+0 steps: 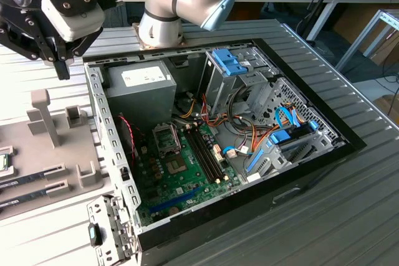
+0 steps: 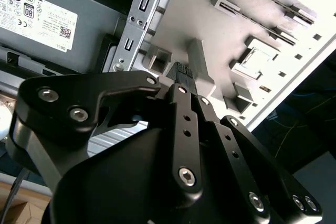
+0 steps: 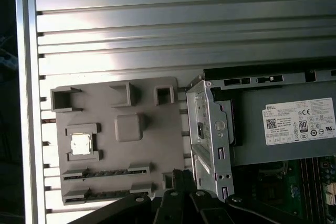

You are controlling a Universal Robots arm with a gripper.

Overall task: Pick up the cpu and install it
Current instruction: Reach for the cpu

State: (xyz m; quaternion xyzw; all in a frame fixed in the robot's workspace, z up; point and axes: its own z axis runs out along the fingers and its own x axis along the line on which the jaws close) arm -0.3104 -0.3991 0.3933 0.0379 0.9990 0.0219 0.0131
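Observation:
The cpu (image 3: 80, 144), a small silver square with a thin green rim, lies in a pocket of the grey fixture plate (image 3: 152, 129) beside the open computer case. It also sits at the exterior view's left edge, cpu (image 1: 3, 161), and shows as a bright square, cpu (image 2: 257, 57), in the second wrist view. My gripper (image 1: 62, 71) hangs above the plate's far corner near the case wall, well above and apart from the chip. Its black fingertips meet, gripper (image 2: 184, 72), with nothing between them. The silver socket frame (image 1: 167, 138) sits on the green motherboard inside the case.
The grey power-supply box (image 1: 140, 85) fills the case's near-gripper corner, just past the metal case wall (image 1: 103, 123). A tall post (image 1: 41, 116) and small pockets rise from the fixture plate. Memory slots (image 1: 34, 180) are empty. Cables and blue drive brackets (image 1: 227, 60) crowd the case's right half.

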